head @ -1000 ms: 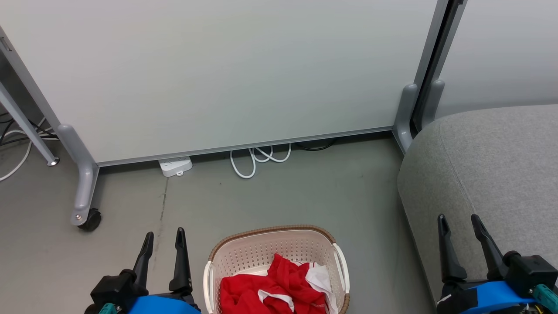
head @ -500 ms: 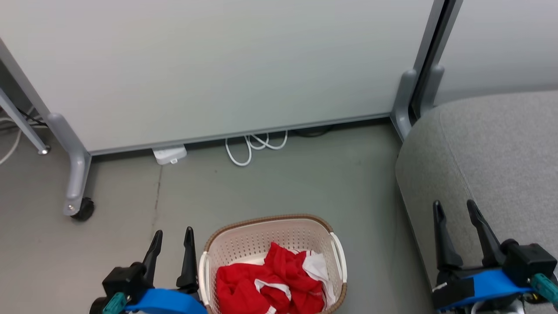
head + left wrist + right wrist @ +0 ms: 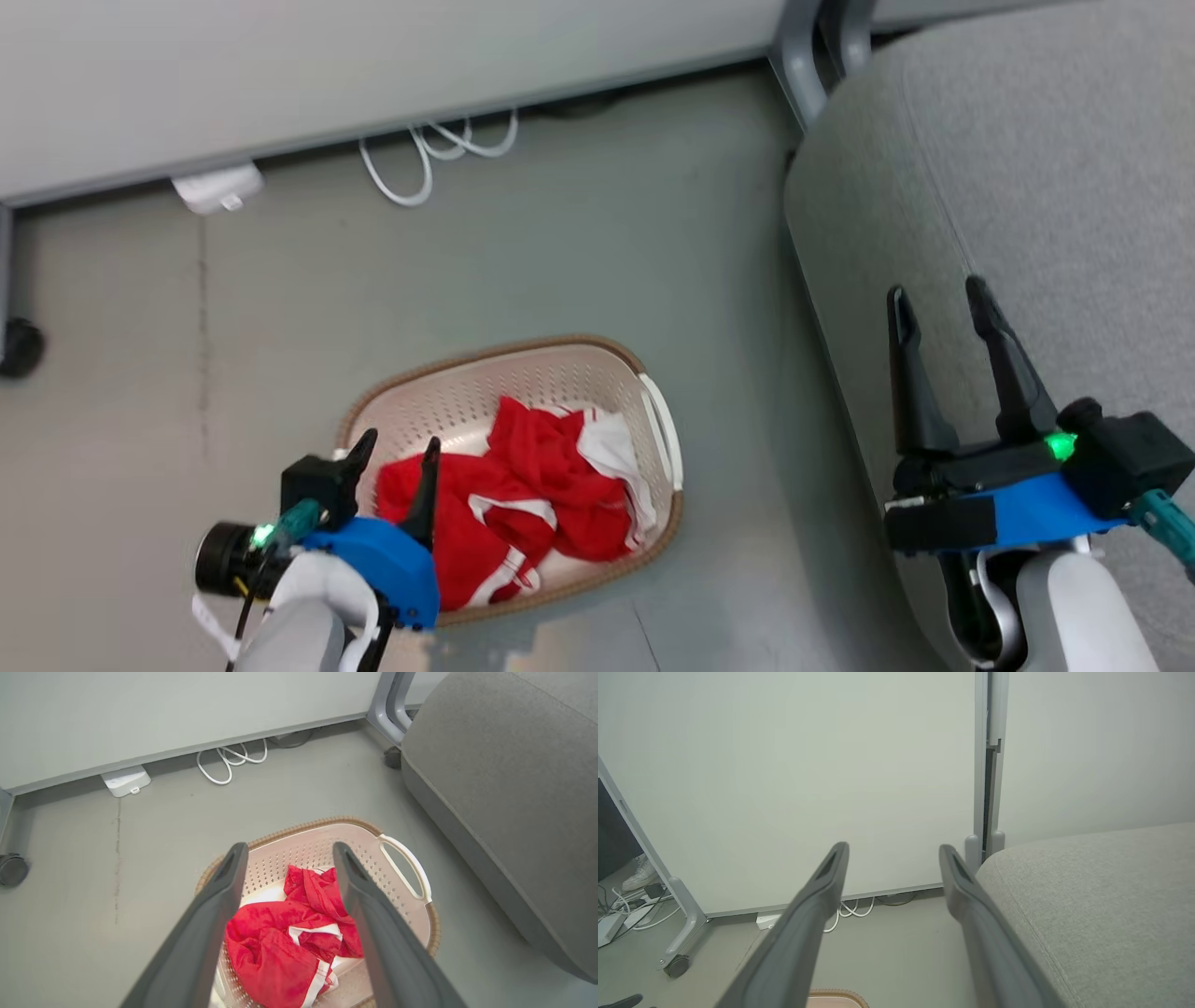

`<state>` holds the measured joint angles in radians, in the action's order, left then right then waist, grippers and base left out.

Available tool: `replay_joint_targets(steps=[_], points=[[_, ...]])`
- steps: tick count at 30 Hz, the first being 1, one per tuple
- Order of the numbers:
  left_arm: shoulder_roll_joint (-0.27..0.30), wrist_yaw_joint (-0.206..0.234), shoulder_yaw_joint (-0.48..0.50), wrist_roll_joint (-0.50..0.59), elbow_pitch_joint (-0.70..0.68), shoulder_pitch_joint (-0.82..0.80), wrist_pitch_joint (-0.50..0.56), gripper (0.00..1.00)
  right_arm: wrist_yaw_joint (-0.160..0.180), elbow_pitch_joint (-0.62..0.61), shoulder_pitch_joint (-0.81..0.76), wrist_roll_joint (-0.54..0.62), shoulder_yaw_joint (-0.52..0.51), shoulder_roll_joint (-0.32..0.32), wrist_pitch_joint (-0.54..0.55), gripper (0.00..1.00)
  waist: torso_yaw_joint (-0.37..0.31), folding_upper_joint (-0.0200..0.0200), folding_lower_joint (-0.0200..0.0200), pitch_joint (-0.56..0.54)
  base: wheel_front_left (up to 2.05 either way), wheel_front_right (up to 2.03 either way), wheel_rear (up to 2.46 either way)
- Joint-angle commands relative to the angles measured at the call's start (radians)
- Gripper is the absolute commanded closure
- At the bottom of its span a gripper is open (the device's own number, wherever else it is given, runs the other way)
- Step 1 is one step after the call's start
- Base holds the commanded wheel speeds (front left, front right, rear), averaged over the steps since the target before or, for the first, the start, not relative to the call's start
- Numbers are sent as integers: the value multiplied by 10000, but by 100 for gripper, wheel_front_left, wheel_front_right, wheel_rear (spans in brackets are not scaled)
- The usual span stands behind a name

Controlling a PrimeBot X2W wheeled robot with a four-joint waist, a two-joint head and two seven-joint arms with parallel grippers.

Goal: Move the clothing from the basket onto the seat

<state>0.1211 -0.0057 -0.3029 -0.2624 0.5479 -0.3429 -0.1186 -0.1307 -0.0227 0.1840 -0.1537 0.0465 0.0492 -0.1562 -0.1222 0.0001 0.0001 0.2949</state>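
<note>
**Operator:** Where is the clothing, and how does the basket lie?

**Robot:** The clothing [image 3: 523, 485] is a red heap with white trim inside the basket [image 3: 523, 373]; the basket stands on the floor [image 3: 560, 243] to the left of the seat [image 3: 1027, 187], apart from it. In the head view its long axis runs from lower left to upper right, so one handle [image 3: 665, 425] faces the seat; the white piece [image 3: 611, 443] lies at that end.

**Operator:** And your grippers?

**Robot:** My left gripper [image 3: 400, 439] hangs over the basket's left end, spread wide with nothing between its fingers [image 3: 205, 933] (whether they touch the cloth I cannot tell); my right gripper [image 3: 936, 287] is likewise spread and empty, over the seat's near edge.

**Operator:** Anything in the way?

**Robot:** Bare floor lies between basket and seat; beyond the basket stands a panel [image 3: 280, 75], with a looped white cable [image 3: 420, 159] and a power strip [image 3: 219, 187] at its foot and a caster [image 3: 19, 347] at far left, all well apart from the basket.

**Operator:** What do the wrist views add?

**Robot:** The left wrist view looks down between my fingers at the heap and shows the handle's open slot; the right wrist view faces the panel, catches a sliver of brown rim [image 3: 838, 992] at its bottom edge, and shows a white shoe [image 3: 641, 873] beyond the panel's left leg.
</note>
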Motion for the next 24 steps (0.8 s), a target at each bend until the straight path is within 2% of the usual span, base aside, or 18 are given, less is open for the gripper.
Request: replay_joint_targets(steps=[1,11,12,16,24], points=[[172,-177,-189,203,453,-607,204,0,1,-80,356,-146,29,21,-147,0,-836,-1,-1,1254,0,0,0],[1009,-588,-901,1042,2920,-2736,1236,0,1,-124,1469,-609,729,13,-606,0,-2251,-1,-1,3349,0,0,0],[1009,-588,-901,1042,2920,-2736,1236,0,1,-124,1469,-609,729,13,-606,0,-2251,-1,-1,3349,0,0,0],[1589,-551,-1184,1474,3571,-3340,1697,0,-1,-136,1895,-990,1170,10,-804,0,-2866,-1,-1,4180,0,0,0],[2441,-847,-1754,2011,4041,-4104,2143,0,-1,-63,2402,-1798,1626,4,-1072,0,-3525,-1,-1,5393,0,0,0]])
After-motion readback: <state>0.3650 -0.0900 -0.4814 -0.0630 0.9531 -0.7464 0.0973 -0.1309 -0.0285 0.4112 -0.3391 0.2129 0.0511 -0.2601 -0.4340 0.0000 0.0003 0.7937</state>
